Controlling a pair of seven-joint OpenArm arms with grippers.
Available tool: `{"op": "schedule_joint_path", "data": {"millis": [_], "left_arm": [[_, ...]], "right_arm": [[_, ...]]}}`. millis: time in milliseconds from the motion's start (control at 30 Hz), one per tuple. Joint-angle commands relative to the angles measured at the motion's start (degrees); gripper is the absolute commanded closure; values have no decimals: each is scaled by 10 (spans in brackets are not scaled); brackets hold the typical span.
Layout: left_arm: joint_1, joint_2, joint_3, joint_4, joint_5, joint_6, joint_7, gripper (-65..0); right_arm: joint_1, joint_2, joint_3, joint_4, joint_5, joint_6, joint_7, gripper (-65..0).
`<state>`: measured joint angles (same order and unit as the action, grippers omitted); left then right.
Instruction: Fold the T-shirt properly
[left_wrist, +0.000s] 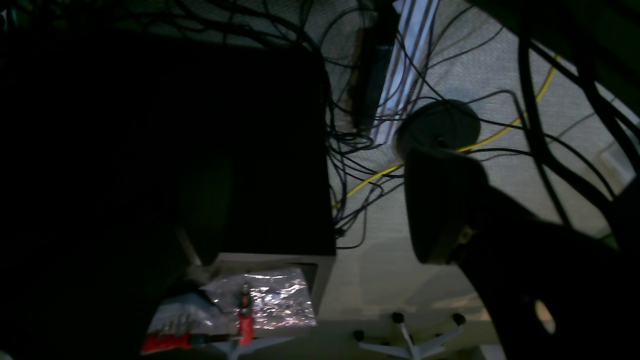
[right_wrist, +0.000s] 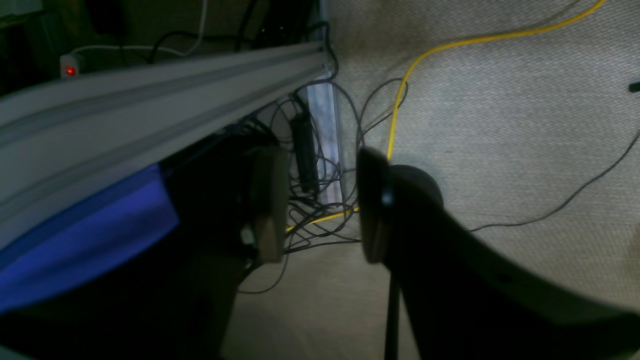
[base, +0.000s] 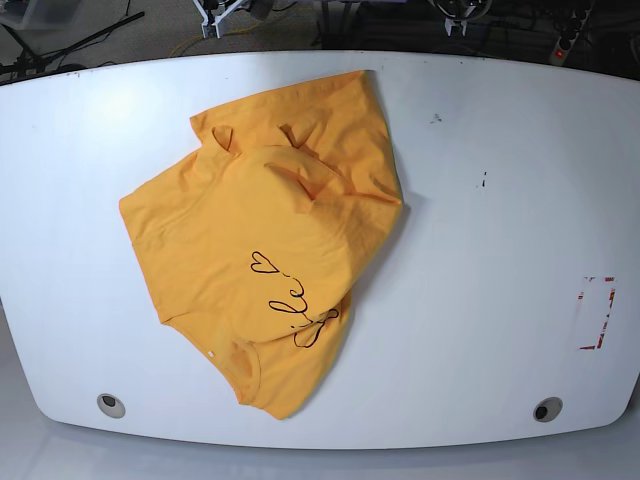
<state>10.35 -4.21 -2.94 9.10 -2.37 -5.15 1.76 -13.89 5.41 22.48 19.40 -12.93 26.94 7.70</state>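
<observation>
The T-shirt is lying crumpled and skewed on the white desk, lettering up. Both arms are hanging off the desk, over the cabled floor: left claw gaping empty, right claw partly open, empty. Spreading the shirt flat should come first.

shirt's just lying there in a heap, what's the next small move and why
Probably bring a hand up over the table toward the T-shirt to start spreading it flat. It lies crumpled left of centre, fabric bunched near the top and the lettering partly folded under. Neither hand is over the table; both wrist cameras see floor and cables.
</observation>
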Motion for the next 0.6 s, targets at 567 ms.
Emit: {"op": "schedule_joint_path", "data": {"millis": [567], "left_arm": [[14, -1, -2, 22, -1, 4, -50, -494]], "right_arm": [[-7, -1, 0, 4, 0, 3, 3, -211]]}}
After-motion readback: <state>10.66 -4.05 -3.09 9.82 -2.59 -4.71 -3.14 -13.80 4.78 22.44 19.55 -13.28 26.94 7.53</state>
